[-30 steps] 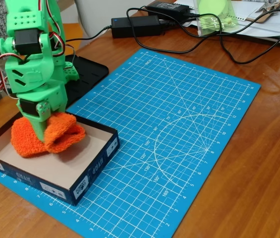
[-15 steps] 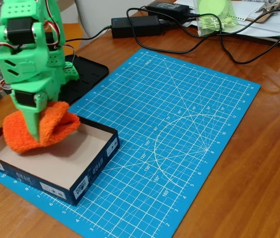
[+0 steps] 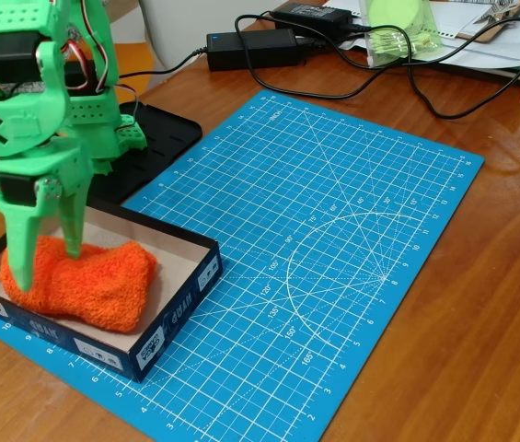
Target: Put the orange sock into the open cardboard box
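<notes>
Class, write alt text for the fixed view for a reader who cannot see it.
An orange sock lies inside an open cardboard box, with a green gripper open just above it. The box sits on a blue cutting mat on a wooden table.

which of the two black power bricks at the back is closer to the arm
The left brick, lying nearer the green arm; the other brick sits farther right, up by the top edge.

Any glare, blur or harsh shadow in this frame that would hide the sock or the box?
Fixed view: sharp and evenly lit; the orange sock and open cardboard box read clearly. Mild sheen on the wooden table at right. The gripper looks crisp, without motion blur, casting only soft shadow.
</notes>
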Motion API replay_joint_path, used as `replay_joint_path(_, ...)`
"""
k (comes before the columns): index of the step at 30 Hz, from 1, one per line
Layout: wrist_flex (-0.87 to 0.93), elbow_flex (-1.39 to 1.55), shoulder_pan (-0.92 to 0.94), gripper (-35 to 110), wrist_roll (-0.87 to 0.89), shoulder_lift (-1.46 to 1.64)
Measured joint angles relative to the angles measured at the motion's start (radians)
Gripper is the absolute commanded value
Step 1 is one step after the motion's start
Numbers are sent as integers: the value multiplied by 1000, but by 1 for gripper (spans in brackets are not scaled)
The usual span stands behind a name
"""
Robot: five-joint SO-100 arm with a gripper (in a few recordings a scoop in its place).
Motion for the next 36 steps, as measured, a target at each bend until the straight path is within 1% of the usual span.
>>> replay_joint_path(2, 66, -20, -31, 33, -37, 8)
replay_joint_path(3, 95, -31, -51, 30, -40, 20)
replay_joint_path(5, 117, -51, -97, 20, -49, 51)
replay_joint_path(7, 137, -89, -123, 13, -83, 84)
replay_joint_path(9, 140, -129, -169, 12, -94, 133)
replay_joint_path(11, 100, -138, -250, 9, -158, 199)
replay_joint_path(14, -12, -143, -331, 4, -170, 344)
replay_joint_path(17, -14, -163, -500, 3, -186, 472)
replay_joint_path(20, 40, -152, -706, 3, -107, 600)
replay_joint_path(23, 81, -29, -946, 2, 5, 739)
replay_joint_path(25, 81, 101, -1043, 2, 34, 844)
replay_joint_path(26, 74, 181, -1052, 0, 34, 899)
replay_joint_path(28, 46, 351, -1043, 0, 21, 1017)
replay_joint_path(30, 29, 531, -1066, 0, -46, 1144)
replay_joint_path(32, 23, 686, -1049, 0, -78, 1255)
replay_joint_path(34, 21, 795, -1060, -1, -140, 1330)
replay_joint_path(36, 25, 851, -1028, -1, -169, 1393)
